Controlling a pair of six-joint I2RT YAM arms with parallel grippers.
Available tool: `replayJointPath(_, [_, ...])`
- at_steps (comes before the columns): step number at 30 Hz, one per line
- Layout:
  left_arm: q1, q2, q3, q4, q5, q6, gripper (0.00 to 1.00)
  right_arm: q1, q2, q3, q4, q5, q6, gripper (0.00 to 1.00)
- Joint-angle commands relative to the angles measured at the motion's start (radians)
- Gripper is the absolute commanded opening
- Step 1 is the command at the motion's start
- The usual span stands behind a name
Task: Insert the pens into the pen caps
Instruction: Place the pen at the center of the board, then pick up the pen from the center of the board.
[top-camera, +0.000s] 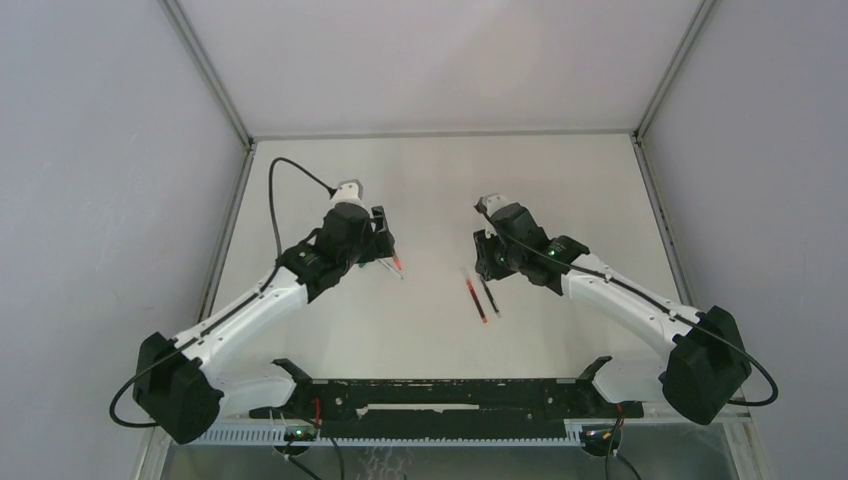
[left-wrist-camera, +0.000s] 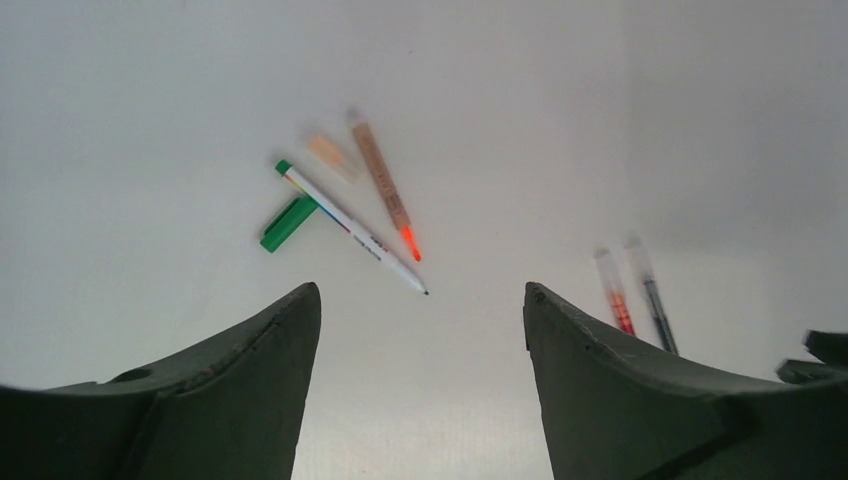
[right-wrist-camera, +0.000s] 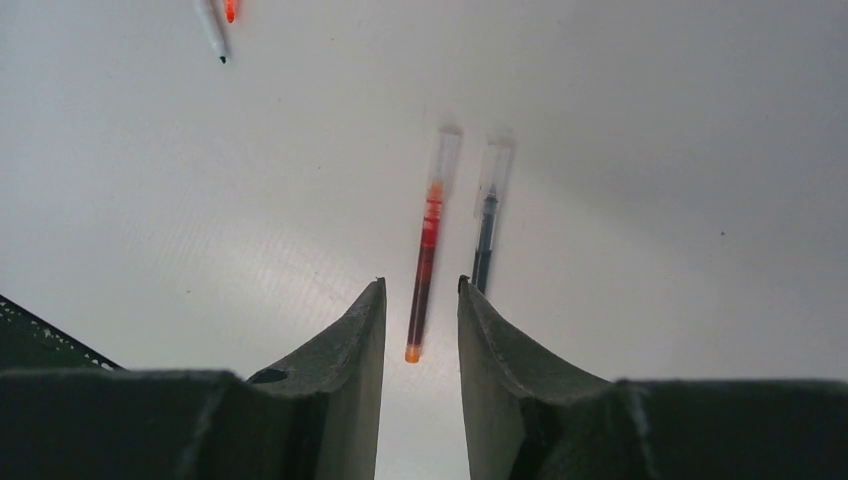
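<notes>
– Right pincer sits closest, jaws apart and gripping nothing; the red pen lies on the bench with its orange end between the fingertips
– Which way does it run?
– Straight away from that pincer, clear end farthest. The dark pen lies just beside it, nearly parallel. Their far ends are blurred, so I can't tell whether caps are on
– And the left side?
– Left pincer hangs wide open over the rest. The green pen lies slantwise, bare writing tip toward the pincer, with its green cap off beside the tail. The orange-tipped pen points its bare tip much the same way, a pale cap loose beside it
– So how far along?
– At least two pens left to cap, I'd judge
</notes>
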Motion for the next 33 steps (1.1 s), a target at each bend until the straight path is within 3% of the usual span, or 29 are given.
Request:
replayJointPath(1, [0.023, 0.085, 0.069, 0.01, -0.028, 0.007, 0.77, 0.032, -0.026, 0.008, 0.05, 0.067, 0.026, 0.38])
replayJointPath(21, [0.079, 0.552, 0.329, 0.028, 0.136, -0.01, 0.54, 0.069, -0.14, -0.115, 0.08, 0.125, 0.082, 0.27])
replayJointPath(33, [0.079, 0.681, 0.376, -0.003, 0.116, -0.018, 0.52, 0.04, -0.176, -0.149, 0.071, 0.117, 0.082, 0.24])
